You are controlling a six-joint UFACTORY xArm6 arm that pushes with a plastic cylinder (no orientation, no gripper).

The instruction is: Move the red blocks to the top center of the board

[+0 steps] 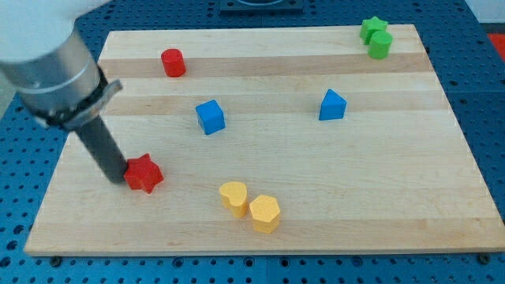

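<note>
A red star block point(145, 173) lies at the view's lower left of the wooden board point(394, 197). A red cylinder block point(173, 62) stands near the view's top left. My tip point(117, 177) is at the left side of the red star, touching it or nearly so. The dark rod rises from there up to the left into the grey arm.
A blue cube point(211, 117) sits left of centre and a blue wedge-like block point(332, 105) right of centre. Two yellow blocks point(233, 197) point(264, 214) lie together near the bottom. Two green blocks point(372, 29) point(380, 45) sit together at the top right corner.
</note>
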